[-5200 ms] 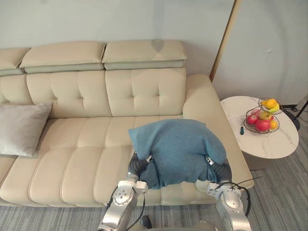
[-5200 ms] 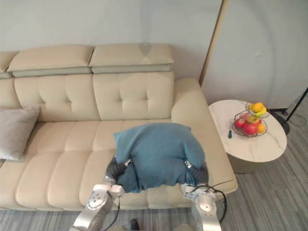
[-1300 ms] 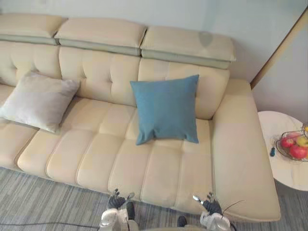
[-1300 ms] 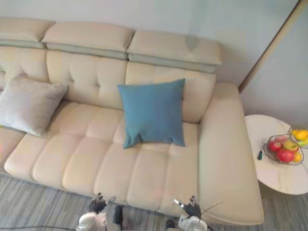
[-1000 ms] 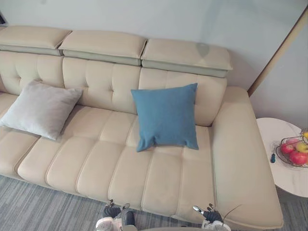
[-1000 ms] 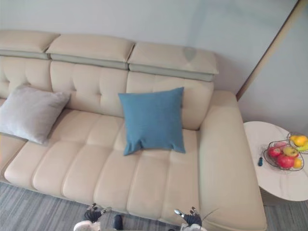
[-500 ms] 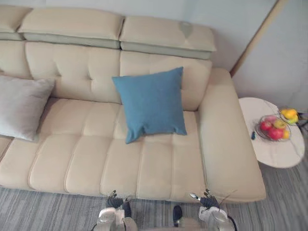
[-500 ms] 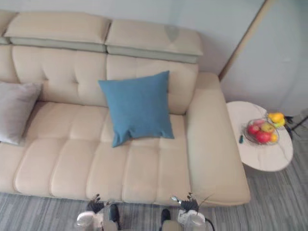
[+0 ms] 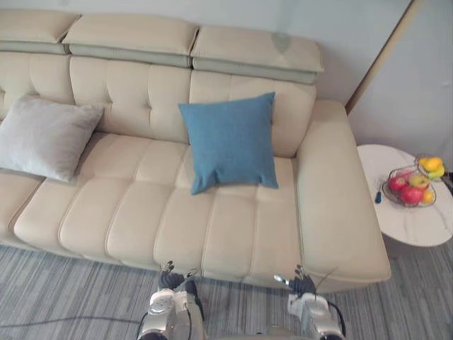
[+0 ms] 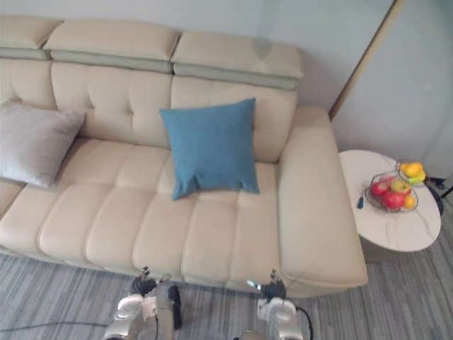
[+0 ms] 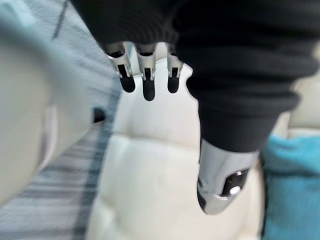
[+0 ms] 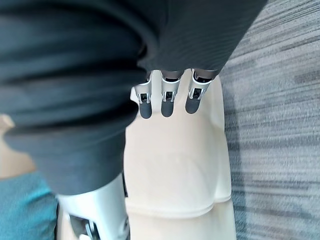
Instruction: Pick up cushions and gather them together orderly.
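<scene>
Cream-coloured sofa (image 9: 233, 234) takes up most of the head view, parked on grey striped carpet (image 9: 64, 297). Up around 12 o'clock from the middle, the blue cushion (image 9: 230, 140) stands propped against the backrest with its bottom edge on the seat. Way over at 9 o'clock the grey cushion (image 9: 44, 136) leans on the backrest too, well apart from the blue one. At 3 o'clock, just past the armrest, sits a round white side table (image 9: 425, 227) with a wire basket of fruit (image 9: 409, 190) on it. Down at 6 o'clock, in front of the seat edge, the left hand (image 9: 170, 276) and right hand (image 9: 301, 280) hang with fingers straight and loose, holding nothing, well clear of both cushions.
</scene>
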### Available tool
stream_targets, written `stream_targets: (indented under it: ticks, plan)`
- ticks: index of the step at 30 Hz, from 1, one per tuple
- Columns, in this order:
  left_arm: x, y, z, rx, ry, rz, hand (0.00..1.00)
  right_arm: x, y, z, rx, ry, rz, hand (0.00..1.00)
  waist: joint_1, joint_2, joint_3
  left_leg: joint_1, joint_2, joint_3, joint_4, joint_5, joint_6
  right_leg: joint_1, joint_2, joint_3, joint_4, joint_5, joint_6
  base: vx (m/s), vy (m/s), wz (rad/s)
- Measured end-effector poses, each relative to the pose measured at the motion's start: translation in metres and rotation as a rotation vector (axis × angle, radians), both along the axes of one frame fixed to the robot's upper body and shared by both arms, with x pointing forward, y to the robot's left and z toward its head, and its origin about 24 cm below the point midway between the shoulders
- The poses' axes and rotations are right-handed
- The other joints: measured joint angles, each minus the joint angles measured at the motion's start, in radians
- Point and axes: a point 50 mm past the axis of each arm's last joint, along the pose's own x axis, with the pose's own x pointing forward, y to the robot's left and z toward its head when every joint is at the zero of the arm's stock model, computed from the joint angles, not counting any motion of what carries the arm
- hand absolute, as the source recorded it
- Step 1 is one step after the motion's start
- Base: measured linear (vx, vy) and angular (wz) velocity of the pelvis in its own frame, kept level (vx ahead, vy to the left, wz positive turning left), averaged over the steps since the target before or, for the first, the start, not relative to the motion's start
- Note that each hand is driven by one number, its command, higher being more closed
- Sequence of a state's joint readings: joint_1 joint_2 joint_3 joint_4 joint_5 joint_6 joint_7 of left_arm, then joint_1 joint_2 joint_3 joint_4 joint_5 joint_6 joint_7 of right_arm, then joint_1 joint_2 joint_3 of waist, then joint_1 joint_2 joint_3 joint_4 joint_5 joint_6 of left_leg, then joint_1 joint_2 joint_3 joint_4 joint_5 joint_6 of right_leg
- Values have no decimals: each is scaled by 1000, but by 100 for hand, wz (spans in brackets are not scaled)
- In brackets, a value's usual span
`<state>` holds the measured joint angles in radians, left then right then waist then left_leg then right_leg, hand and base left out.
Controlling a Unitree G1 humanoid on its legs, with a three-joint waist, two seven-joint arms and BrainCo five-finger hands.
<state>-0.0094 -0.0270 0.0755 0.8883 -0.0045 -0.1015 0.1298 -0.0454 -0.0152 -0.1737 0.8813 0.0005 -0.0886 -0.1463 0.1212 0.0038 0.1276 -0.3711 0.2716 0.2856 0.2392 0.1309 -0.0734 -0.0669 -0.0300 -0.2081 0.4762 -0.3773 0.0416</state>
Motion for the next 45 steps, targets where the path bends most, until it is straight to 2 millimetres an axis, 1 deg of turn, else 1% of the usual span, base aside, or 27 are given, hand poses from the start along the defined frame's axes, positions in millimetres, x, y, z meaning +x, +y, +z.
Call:
stream_targets:
  ticks: [1,2,3,5,6,7,8,9,10,11,12,13,14,15,17,19,22,23,28,34,37,39,41,42,43,44,45]
  plan:
    - [-2,-4,-2,-8,12,-9,0,-4,-1,-2,-4,11,-13,0,-10,8,1,15,0,1,-42,-5,-11,8,5,-30,-12,12,-21,-367,-129,56]
    - [-4,-8,-3,-17,20,-14,0,-17,-3,-7,-2,46,-38,0,-22,-8,5,32,-4,11,-78,-30,-47,19,-8,-66,-51,28,-48,-390,-63,52]
    - [-3,-9,-3,-21,15,-14,0,-25,-6,-11,-6,74,-53,0,-19,-10,4,37,-9,-1,-26,-32,-40,14,-25,-83,-61,43,-71,-378,-29,40]
    - [-5,-9,-4,-21,24,-11,0,-32,-9,-14,-12,105,-59,0,-26,-18,4,45,-45,-54,129,-69,-1,0,-55,-96,-63,62,-69,-252,22,21]
    - [-7,-8,-5,-22,29,-4,0,-35,-9,-16,-4,117,-65,0,-35,-16,-1,59,-57,-83,192,-156,10,-16,-64,-97,-72,77,-69,-232,86,19]
    - [-8,-7,-5,-24,33,1,0,-37,-9,-17,4,127,-70,0,-36,-13,-5,63,-56,-96,215,-194,10,-23,-65,-98,-81,87,-69,-210,169,12]
    - [-11,-6,-7,-28,47,17,0,-41,-7,-20,23,141,-83,0,-36,-5,-15,81,-52,-110,248,-258,1,-39,-67,-97,-92,110,-63,-162,230,6]
    - [-14,-4,-9,-28,59,26,0,-44,-5,-22,54,146,-112,0,-38,-2,-17,110,-56,-108,260,-308,-8,-48,-77,-98,-96,126,-47,-100,222,6]
    - [-16,-4,-10,-28,65,28,0,-46,-5,-22,59,149,-121,0,-40,1,-19,129,-58,-105,247,-332,-19,-50,-82,-97,-96,132,-34,-109,213,10]
    - [-17,-1,-11,-30,74,48,0,-51,0,-26,92,169,-136,0,-44,-9,-21,149,-82,-99,198,-338,-20,-51,-92,-75,-101,140,-18,-102,208,1]
    - [-22,7,-12,-16,86,63,0,-59,7,-31,132,201,-158,0,-47,-24,-41,170,-107,-81,142,-319,-11,-49,-102,-56,-142,164,9,-92,201,-8]
    - [-27,12,-14,-4,103,67,0,-63,9,-33,140,215,-162,0,-47,-30,-61,180,-123,-75,105,-309,-14,-47,-105,-47,-175,181,17,-35,182,-14]
    - [-35,18,-17,11,130,69,0,-66,8,-34,147,225,-169,0,-61,-38,-79,203,-148,-72,60,-293,1,-23,-108,-29,-228,212,24,3,160,-1]
    - [-38,20,-19,17,146,70,0,-70,3,-35,147,229,-203,0,-69,-37,-80,221,-164,-73,40,-292,5,6,-111,-19,-267,237,24,10,183,7]
    - [-41,23,-20,24,162,68,0,-79,-2,-37,151,246,-251,0,-69,-35,-86,241,-189,-75,9,-292,6,32,-114,6,-312,260,28,-15,139,3]
    - [-47,27,-22,30,181,88,0,-84,-4,-38,158,257,-278,0,-68,-34,-98,265,-212,-76,-26,-289,7,38,-123,23,-339,273,27,36,91,-10]
    - [-56,32,-25,36,213,106,0,-88,-7,-39,159,265,-299,0,-67,-27,-105,302,-230,-80,-73,-257,22,67,-126,29,-372,282,38,79,44,-7]
    - [-70,43,-30,41,273,121,0,-84,-17,-40,140,288,-287,0,-77,-32,-65,451,-262,-115,-261,-197,37,167,-114,28,-448,290,33,42,7,-1]
    - [-70,43,-30,41,273,121,0,-85,-17,-40,140,289,-287,0,-77,-32,-65,452,-262,-115,-261,-197,37,167,-114,28,-447,290,33,0,0,0]
    - [-70,42,-31,37,275,122,0,-95,-16,-42,139,319,-289,0,-78,-34,-63,473,-260,-111,-261,-197,37,181,-115,32,-433,290,33,-1,0,-1]
    - [-71,39,-31,22,277,134,0,-103,-14,-44,143,345,-283,0,-81,-34,-61,492,-257,-99,-256,-197,37,181,-115,54,-403,287,28,-25,1,-12]
    - [-71,39,-32,14,280,150,0,-102,-13,-43,138,342,-268,0,-85,-34,-58,501,-248,-75,-247,-198,37,170,-114,74,-378,283,27,-70,5,-30]
    - [-65,39,-30,7,258,148,0,-95,-10,-41,138,319,-242,0,-81,-40,-26,497,-241,-43,-175,-230,33,154,-109,134,-337,274,27,-103,9,-60]
    - [-65,41,-29,8,251,149,0,-93,-8,-41,135,315,-228,0,-80,-53,-24,473,-240,-46,-128,-250,32,129,-108,174,-321,258,35,-149,-9,-86]
    - [-64,42,-28,10,248,150,0,-91,-7,-40,133,310,-217,0,-81,-57,-24,444,-238,-51,-76,-273,30,95,-107,224,-306,238,49,-193,-43,-99]
    - [-62,40,-28,3,246,149,0,-89,-9,-39,127,302,-215,0,-84,-46,-24,429,-223,-42,-54,-302,28,64,-91,259,-293,238,49,-162,-40,-100]
    - [-62,40,-28,1,243,152,0,-88,-9,-38,126,297,-214,0,-86,-46,-24,421,-211,-13,-40,-313,25,40,-79,296,-284,240,44,-174,-10,-121]
